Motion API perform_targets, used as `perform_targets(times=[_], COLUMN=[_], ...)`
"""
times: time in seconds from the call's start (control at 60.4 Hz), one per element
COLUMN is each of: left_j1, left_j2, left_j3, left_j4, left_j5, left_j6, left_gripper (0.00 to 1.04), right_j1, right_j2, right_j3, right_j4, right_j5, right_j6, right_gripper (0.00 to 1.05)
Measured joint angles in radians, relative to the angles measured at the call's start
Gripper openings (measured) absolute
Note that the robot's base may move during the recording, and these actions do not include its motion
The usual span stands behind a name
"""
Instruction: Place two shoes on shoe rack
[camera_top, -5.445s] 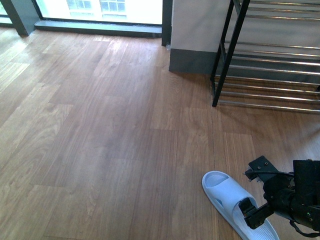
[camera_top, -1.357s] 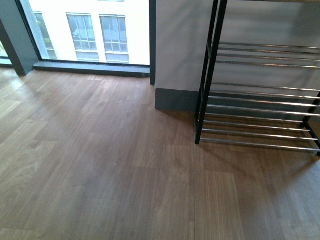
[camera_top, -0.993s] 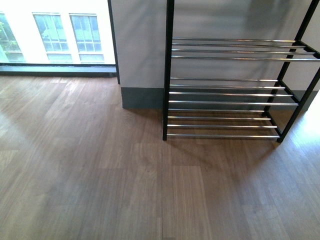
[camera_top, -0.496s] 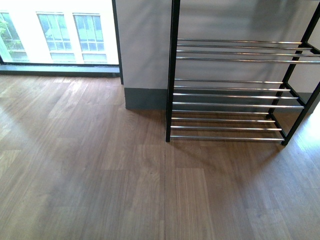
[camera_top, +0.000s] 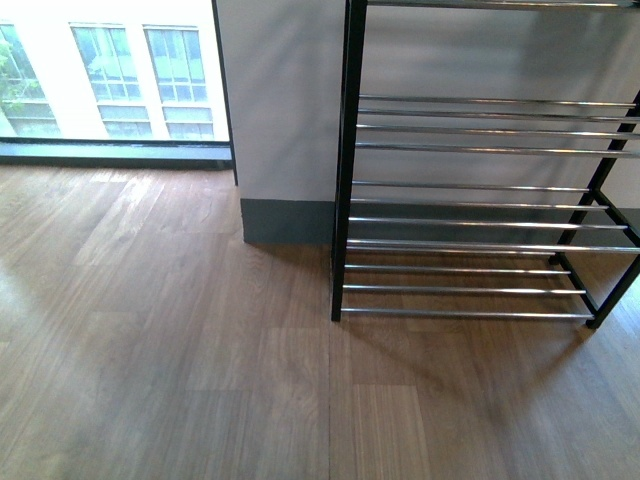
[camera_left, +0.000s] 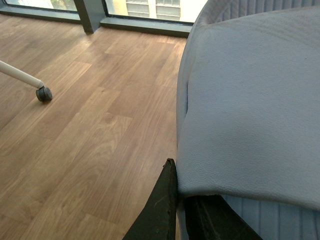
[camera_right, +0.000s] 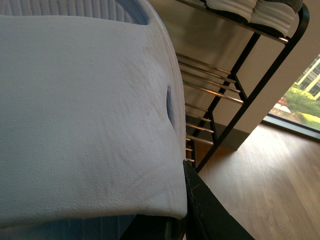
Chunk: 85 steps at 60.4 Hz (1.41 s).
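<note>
The shoe rack (camera_top: 347, 160) is a black frame with tiers of silver bars, standing against the wall at the right of the front view. Neither arm shows there. In the left wrist view my left gripper (camera_left: 182, 192) is shut on a pale blue-white slide slipper (camera_left: 250, 110) held above the floor. My right gripper (camera_right: 175, 220) is shut on the other slide slipper (camera_right: 85, 115), close to the shoe rack (camera_right: 250, 95). Two shoes (camera_right: 250, 10) with thick white soles and a strip of grey upper stand on its top tier, mostly cut off.
A grey-white wall pillar with dark skirting (camera_top: 285, 220) stands left of the rack, and a floor-level window (camera_top: 110, 90) lies beyond it. Wood floor (camera_top: 200, 380) stretches in front. A white leg on a small caster (camera_left: 44, 94) rests on the floor near my left arm.
The front view has closed in on the rack, which now stands larger and lower in frame. Five seconds ago my right gripper was at a slipper on the floor; now it holds one aloft.
</note>
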Motion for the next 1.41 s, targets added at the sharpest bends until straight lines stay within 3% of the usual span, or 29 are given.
perform_targets(times=[1.407], left_j1=[0.000], left_j2=[0.002], left_j3=[0.000], left_j4=[0.000], left_j5=[0.000], left_j6=[-0.001], left_gripper=[0.02], right_j1=[0.000], right_j2=[0.000], right_j3=[0.000], right_j4=[-0.001], right_j5=[0.000], right_j6=[0.001], right_gripper=[0.02])
